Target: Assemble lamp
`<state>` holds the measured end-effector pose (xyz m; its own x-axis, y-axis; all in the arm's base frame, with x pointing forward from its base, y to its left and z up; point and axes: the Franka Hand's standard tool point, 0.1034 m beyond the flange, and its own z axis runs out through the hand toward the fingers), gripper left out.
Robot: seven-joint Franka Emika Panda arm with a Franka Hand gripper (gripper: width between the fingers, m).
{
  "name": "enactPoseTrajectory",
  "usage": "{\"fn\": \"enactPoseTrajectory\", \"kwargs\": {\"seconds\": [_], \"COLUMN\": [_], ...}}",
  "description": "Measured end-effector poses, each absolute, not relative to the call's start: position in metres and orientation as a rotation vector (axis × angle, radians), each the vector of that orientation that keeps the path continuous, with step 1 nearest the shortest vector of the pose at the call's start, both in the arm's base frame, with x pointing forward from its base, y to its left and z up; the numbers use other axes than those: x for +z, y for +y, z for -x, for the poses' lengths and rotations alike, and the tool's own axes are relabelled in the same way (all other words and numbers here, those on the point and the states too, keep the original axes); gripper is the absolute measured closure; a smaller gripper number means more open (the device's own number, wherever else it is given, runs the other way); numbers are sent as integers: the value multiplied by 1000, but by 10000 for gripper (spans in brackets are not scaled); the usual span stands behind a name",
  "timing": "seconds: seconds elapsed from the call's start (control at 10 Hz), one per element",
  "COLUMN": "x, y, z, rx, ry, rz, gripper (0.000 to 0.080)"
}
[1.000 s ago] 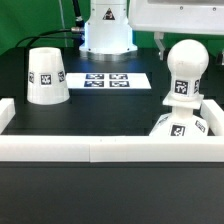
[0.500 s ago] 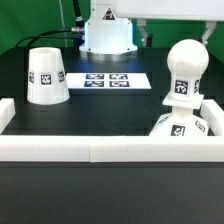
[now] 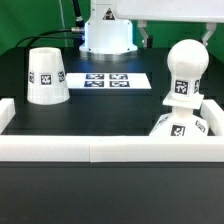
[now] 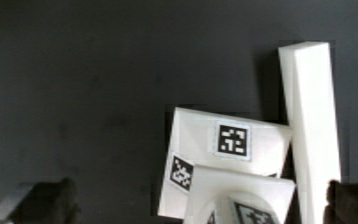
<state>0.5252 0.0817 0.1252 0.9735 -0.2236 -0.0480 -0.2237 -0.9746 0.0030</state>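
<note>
1 shade (image 3: 45,76), 1 bulb (image 3: 185,70).

Shade (image 3: 45,75) stood on the desk (image 3: 110,110) at the exterior view's left, well apart from the other parts. Marker board (image 3: 110,80) lay flat near the middle, behind it the arm's pedestal (image 3: 107,35). Bulb (image 3: 184,68) sat on the base block (image 3: 183,124) at the exterior view's right, tucked against the border walls (image 3: 100,149) (front wall crossing before everything, side wall just beside the block). Wrist view looked down on the base block (image 4: 229,145) lying against a wall (image 4: 311,110).
</note>
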Motion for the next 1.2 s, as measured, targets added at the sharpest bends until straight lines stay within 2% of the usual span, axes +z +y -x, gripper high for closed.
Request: {"fn": "enactPoseTrajectory", "kwargs": {"seconds": [0.2, 0.4, 1.0, 1.2], "x": [117, 116, 113, 110], "y": [67, 43, 12, -8], "z": [-496, -476, -474, -465], "rx": [103, 127, 127, 130], "ry": [260, 212, 195, 134], "rz": [3131, 3136, 3141, 3144], "gripper": [101, 101, 101, 101]}}
